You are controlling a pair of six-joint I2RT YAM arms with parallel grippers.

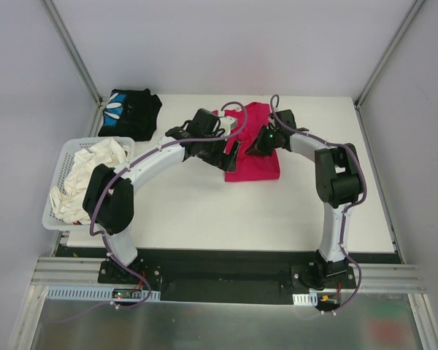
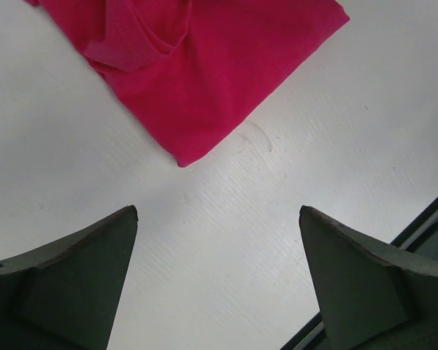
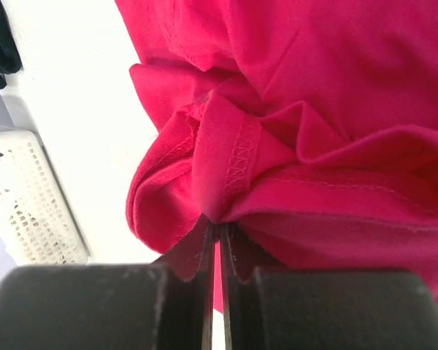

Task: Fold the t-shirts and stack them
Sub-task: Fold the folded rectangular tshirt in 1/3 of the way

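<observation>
Lattice basket: white lattice basket (image 1: 55,191) at 9 o'clock on the table (image 1: 204,211), with crumpled white cloth (image 1: 87,171) in it.
Left gripper: the left gripper (image 2: 219,211) hangs over bare table with its jaws spread wide and nothing between them. The near corner of the shirt lies just ahead of it at 12 o'clock, not touched.
Right gripper: the right gripper (image 3: 219,226) is pinched tight on a bunched, stitched hem of the magenta shirt, with cloth gathered in folds just past the tips.
Magenta t-shirt: the magenta t-shirt (image 1: 261,166) lies past the table's middle, toward 12 o'clock, partly folded and rumpled along the held edge.
Black t-shirt: the black t-shirt (image 1: 131,111), with a blue-and-white print, sits in a heap at 11 o'clock, well apart from both arms.
Step in hand: likely folding the magenta shirt, one edge gripped; stacking not begun.
Next move: probably the free gripper must take the near corner, so both lift and carry the edge over evenly without dragging the lower layer.
</observation>
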